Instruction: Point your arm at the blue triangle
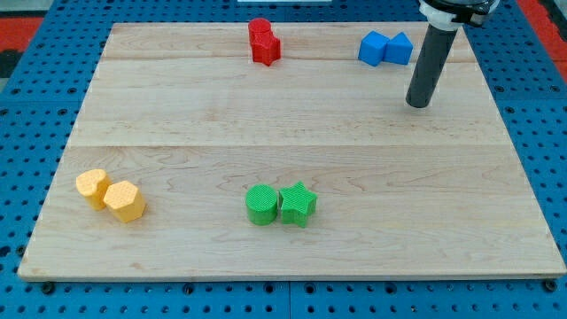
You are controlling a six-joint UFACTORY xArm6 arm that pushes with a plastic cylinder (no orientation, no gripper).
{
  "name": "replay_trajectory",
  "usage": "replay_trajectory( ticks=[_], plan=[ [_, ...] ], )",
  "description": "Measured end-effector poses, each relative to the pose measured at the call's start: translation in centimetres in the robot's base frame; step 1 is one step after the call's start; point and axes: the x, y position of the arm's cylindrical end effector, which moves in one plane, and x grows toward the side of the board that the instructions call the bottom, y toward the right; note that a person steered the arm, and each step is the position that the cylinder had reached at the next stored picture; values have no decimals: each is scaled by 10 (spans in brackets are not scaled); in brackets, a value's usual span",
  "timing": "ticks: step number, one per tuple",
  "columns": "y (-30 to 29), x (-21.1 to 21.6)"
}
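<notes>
The blue triangle [400, 49] sits near the view's top right, touching a blue cube-like block [373, 49] on its left. My tip [417, 104] rests on the wooden board [283, 124], a short way below and slightly right of the blue triangle, apart from it. The dark rod rises from the tip toward the view's top right edge.
Two red blocks [263, 42] stand together at the top centre. A green cylinder [261, 205] and a green star [299, 204] touch at the bottom centre. Two yellow blocks [92, 187] [125, 201] lie at the bottom left. Blue pegboard surrounds the board.
</notes>
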Motion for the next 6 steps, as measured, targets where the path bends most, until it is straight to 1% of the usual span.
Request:
replay_trajectory(
  ticks=[2, 3, 4, 5, 6],
  plan=[
    [0, 0],
    [11, -5],
    [22, -52],
    [22, -85],
    [46, -85]
  ],
)
